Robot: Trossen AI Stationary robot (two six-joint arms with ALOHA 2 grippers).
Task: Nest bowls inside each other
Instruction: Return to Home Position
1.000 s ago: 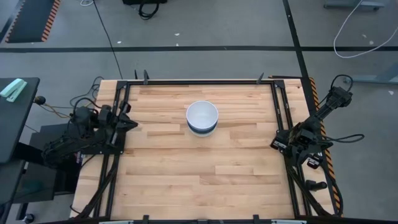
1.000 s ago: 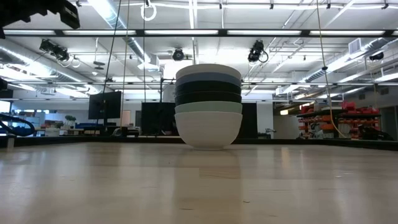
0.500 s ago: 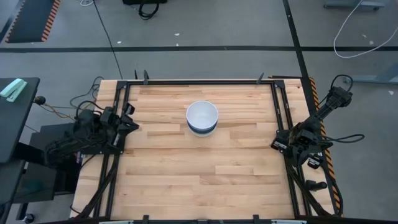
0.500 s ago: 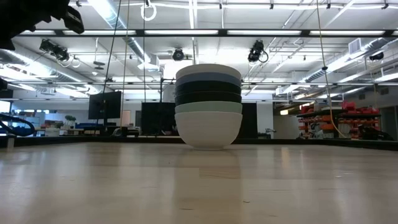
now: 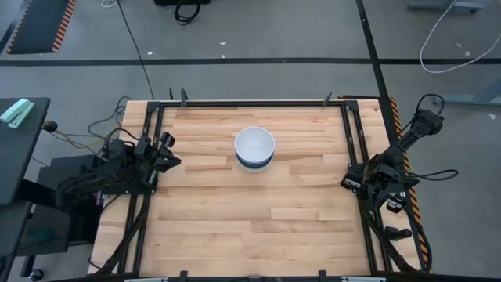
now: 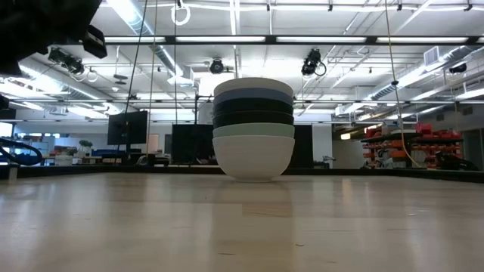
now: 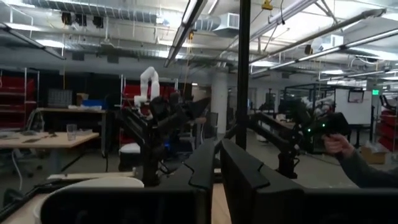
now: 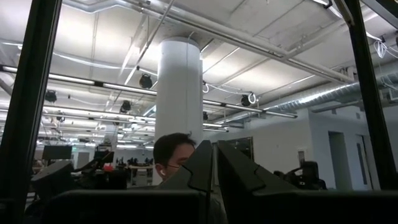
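Bowls (image 5: 254,147) are sitting nested on the surface (image 5: 258,227); left pincer (image 5: 174,160) lowering, right pincer (image 5: 348,182) resting, both narrow, empty at edges: nesting looks complete

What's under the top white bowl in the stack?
Rims of a blue bowl, black bowls, a mint bowl, and the bottom white bowl on the table. Their insides are covered.

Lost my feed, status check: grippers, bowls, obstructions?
Left gripper shut at wooden table's left edge; right gripper shut at right edge. Small round smooth bowls all nested, one stack mid-table, white on top. Nothing seen blocking.
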